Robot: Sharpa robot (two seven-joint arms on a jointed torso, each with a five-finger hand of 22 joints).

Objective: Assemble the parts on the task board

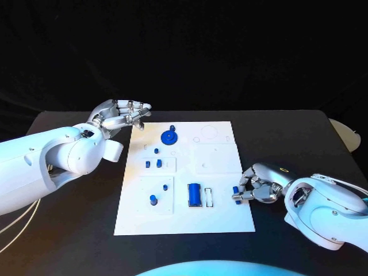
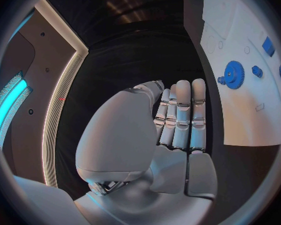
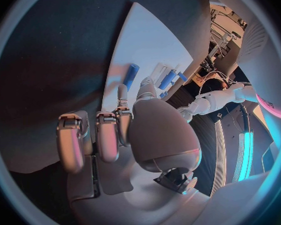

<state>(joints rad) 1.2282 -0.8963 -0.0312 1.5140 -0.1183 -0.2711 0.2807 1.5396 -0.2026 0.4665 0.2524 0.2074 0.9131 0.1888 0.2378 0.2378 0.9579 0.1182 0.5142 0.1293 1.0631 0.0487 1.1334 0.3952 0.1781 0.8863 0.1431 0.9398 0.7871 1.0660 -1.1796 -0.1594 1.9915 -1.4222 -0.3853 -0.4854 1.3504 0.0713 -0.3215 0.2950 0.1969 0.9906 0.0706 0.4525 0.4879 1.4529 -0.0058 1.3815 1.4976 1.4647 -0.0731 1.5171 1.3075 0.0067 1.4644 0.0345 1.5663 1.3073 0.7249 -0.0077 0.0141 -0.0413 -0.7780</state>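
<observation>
Right now the small blue peg (image 1: 236, 194) lies at the right near edge of the task board (image 1: 184, 224), its long axis running near to far, just left of the right hand (image 1: 259, 185), whose fingertips touch it or nearly do; whether they pinch it I cannot tell. Left of the peg sits the blue block (image 1: 195, 195). Farther off lies the blue gear (image 1: 170, 137); beside the board's far left corner hovers the left hand (image 1: 120, 115), fingers straight and together, holding nothing.
</observation>
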